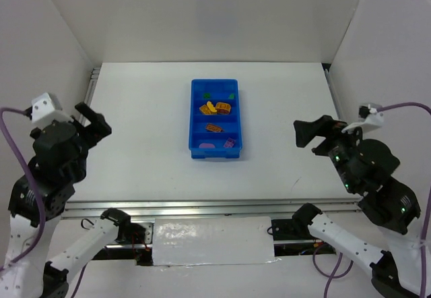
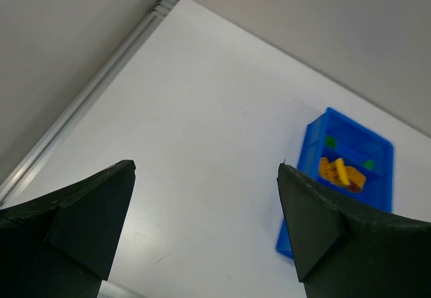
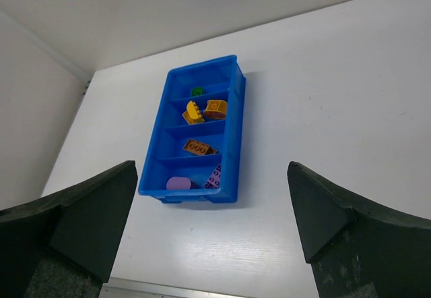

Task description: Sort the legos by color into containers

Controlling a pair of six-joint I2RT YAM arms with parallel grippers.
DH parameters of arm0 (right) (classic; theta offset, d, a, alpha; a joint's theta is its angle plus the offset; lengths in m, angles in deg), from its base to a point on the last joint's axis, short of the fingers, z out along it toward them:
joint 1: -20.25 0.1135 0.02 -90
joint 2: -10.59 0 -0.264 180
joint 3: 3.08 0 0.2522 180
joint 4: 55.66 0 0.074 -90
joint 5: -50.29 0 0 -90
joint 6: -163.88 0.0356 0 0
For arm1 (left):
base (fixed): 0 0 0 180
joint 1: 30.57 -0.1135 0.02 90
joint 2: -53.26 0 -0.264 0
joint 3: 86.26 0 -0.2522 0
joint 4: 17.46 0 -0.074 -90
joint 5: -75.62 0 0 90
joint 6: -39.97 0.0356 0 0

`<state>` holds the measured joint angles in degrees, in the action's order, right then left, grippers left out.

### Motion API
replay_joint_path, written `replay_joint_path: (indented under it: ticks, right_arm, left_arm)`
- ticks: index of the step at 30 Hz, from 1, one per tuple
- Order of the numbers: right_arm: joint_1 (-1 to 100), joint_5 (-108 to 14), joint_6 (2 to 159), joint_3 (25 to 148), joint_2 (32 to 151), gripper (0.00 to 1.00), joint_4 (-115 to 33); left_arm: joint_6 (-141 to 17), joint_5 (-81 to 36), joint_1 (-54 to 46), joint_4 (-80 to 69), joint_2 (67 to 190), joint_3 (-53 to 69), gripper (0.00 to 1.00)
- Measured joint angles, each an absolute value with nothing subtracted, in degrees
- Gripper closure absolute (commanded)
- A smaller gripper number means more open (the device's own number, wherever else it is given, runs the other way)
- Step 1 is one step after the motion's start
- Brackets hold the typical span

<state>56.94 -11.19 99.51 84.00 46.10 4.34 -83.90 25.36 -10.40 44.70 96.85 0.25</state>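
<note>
Overhead, the blue tray (image 1: 193,119) sits lengthwise mid-table (image 1: 148,143), well apart from both arms. It is a bright rectangular bin split by crosswise dividers into four compartments in a row. All visible legos lie inside it.

- Farthest compartment: green legos (image 1: 231,96), tiny, one near each side wall.
- Second: orange-yellow legos (image 1: 214,107), several heaped together.
- Third: one brown lego (image 1: 214,128), flat.
- Nearest: purple-pink legos (image 1: 230,143), a darker purple piece and a paler pink one.

The left gripper (image 1: 94,119) hangs over the table's left edge, jaws spread wide, nothing between them. The right gripper (image 1: 304,133) hangs at the right side, also spread and holding nothing.

The right wrist view takes in the whole tray and shows the studs on the brown piece. The left wrist view catches only the tray's far part, green and orange-yellow pieces; a finger hides the rest.
</note>
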Motion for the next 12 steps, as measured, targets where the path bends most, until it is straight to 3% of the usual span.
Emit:
replay_joint_path:
  ticks: [12]
  right_arm:
    - [57.0,-10.4,99.5,84.4,37.4,0.0,10.2]
  left_arm:
    - [-85.2,31.7,-10.4,57.2,78.6,11.1,0.01]
